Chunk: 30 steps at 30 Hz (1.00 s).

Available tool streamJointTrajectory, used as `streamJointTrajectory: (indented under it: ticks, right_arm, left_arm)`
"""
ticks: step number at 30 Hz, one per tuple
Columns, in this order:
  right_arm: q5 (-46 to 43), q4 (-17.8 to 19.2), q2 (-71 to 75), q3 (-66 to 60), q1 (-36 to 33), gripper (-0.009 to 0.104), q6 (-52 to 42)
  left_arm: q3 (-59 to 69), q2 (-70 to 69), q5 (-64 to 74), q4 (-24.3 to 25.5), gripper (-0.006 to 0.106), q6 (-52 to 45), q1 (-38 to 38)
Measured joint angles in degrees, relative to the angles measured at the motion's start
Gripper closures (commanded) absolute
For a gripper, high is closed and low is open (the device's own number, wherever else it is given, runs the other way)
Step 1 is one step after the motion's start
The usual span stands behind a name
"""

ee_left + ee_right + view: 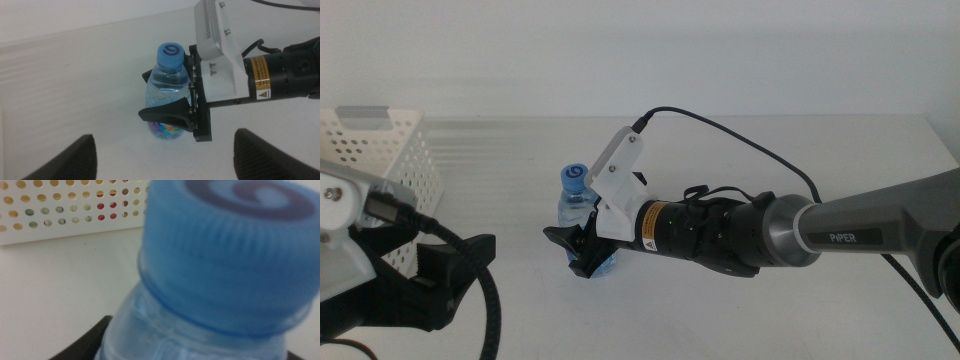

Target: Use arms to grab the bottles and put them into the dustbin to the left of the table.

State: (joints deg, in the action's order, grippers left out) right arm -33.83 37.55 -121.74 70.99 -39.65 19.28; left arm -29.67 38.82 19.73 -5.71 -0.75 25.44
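Bottle [582,215], clear, blue cap, upright near the middle of the table [800,160]. Middle view: right gripper [582,250] reaches in from the right, jaws pinching the bottle's lower body; grey tube marked PIPER behind it. Bin [380,150], white, perforated, at the table's left edge, well apart from the bottle. Left gripper [430,275] waits raised at the left, near the bin.

Left wrist view: left jaws spread, holding nothing; bottle [169,92] stands on the table with the right gripper [172,107] clamped around it.

Right wrist view: cap [235,250] fills the frame, blurred; bin wall [70,210] behind shows red and yellow through its holes.
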Motion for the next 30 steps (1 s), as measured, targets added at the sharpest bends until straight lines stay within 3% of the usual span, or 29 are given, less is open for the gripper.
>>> streamJointTrajectory:
  ticks: [5, 8, 19, 30]
  right_arm:
    - [0.0, 0.0, -0.1, 0.0, 0.0, 0.03, 1.2]
    - [-1.4, -0.2, 0.0, 0.0, 0.0, 0.024, 1.3]
    - [-1.8, 0.5, 1.5, -0.4, 0.0, 0.027, 8.0]
    - [2.9, 2.8, 16.0, -6.8, 0.4, 0.027, 8.5]
  left_arm:
    - [0.0, 0.0, 0.0, 0.0, 0.01, 0.0, 0.0]
    - [0.0, 0.0, 0.0, 0.0, 0.01, 0.0, 0.0]
    - [0.0, 0.0, 0.0, 0.0, 0.01, 0.0, 0.0]
    - [0.0, 0.0, 0.0, 0.0, 0.01, 0.0, 0.0]
